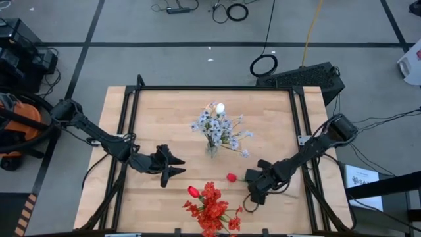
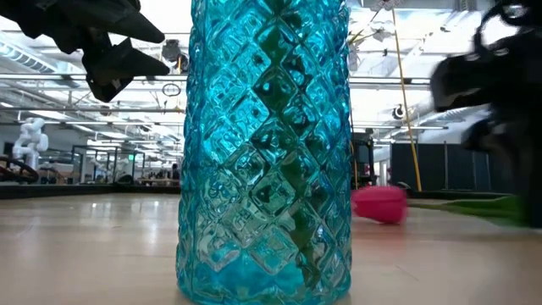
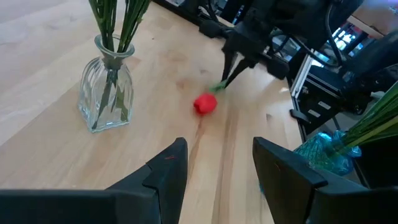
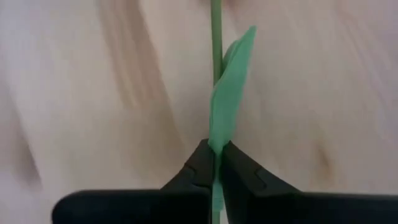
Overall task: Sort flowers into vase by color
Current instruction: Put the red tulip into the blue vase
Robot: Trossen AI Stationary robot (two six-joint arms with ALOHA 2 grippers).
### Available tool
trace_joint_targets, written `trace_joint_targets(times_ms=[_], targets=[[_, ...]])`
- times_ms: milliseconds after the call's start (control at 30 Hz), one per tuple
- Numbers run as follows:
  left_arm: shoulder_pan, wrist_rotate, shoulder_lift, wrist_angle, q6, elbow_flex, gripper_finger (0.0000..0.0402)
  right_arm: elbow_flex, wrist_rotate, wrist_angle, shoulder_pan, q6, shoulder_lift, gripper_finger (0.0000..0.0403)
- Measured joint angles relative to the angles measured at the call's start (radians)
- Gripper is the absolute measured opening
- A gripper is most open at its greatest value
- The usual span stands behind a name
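The right gripper (image 4: 213,167) has its two dark fingers pinched together on the green stem and leaf of a red tulip (image 1: 231,177), low against the wooden table (image 1: 164,112). The bud lies on the boards just ahead of the fingers, toward the middle of the table and nearer its front edge than its back edge. The step in hand looks like the pick of this last loose flower: the stem is clamped but the bud appears not yet lifted.

The next move likely calls for raising the stem clear of the boards, turning it upright, and carrying it to the blue vase (image 2: 264,152) at the front edge, which already holds red blooms (image 1: 212,207). The grip sits far from the bud, so the head may droop or swing, and the stem end must be steered into the neck past the flowers crowded there.

The left gripper (image 1: 176,165) hovers with its fingers spread and empty, left of centre, facing the tulip.

A clear glass vase (image 3: 107,87) with pale bluish-white sprays (image 1: 220,126) stands mid-table toward the back edge.

The table is light wood inside a dark metal frame. Beyond it the floor is grey with dark tape lines and coiled cables (image 1: 263,65); the low view shows a bright hall with ceiling beams behind.
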Motion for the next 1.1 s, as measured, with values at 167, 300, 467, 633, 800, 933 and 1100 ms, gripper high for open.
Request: trace_joint_targets(times_ms=[167, 300, 467, 633, 800, 933, 1100], targets=[[0.0, 0.0, 0.0, 0.008, 0.001, 0.0, 0.0187, 0.003, 0.112, 0.003, 0.07, 0.085, -0.115, 0.0003], [0.0, 0.0, 0.0, 0.005, 0.009, 0.0, 0.0187, 0.002, 0.275, 0.004, 0.159, 0.187, -0.214, 0.0001], [0.0, 0.0, 0.0, -0.004, 0.009, 0.0, 0.0187, 0.004, 0.597, 0.027, 0.296, 0.302, -0.325, 0.0001], [0.0, 0.0, 0.0, -0.014, 0.009, 0.0, 0.0187, 0.004, 0.974, 0.237, 0.403, 0.205, -0.35, 0.0001], [0.0, 0.0, 0.0, -0.016, 0.01, 0.0, 0.0187, 0.005, 1.114, 0.629, 0.422, -0.186, -0.295, 0.0], [0.0, 0.0, 0.0, -0.033, 0.011, 0.0, 0.0187, 0.006, 1.119, 0.927, 0.38, -0.428, -0.233, 0.0], [0.001, -0.007, 0.0, -0.038, 0.013, 0.0, 0.0187, 0.006, 1.067, 1.277, 0.335, -0.668, -0.158, 0.0]])
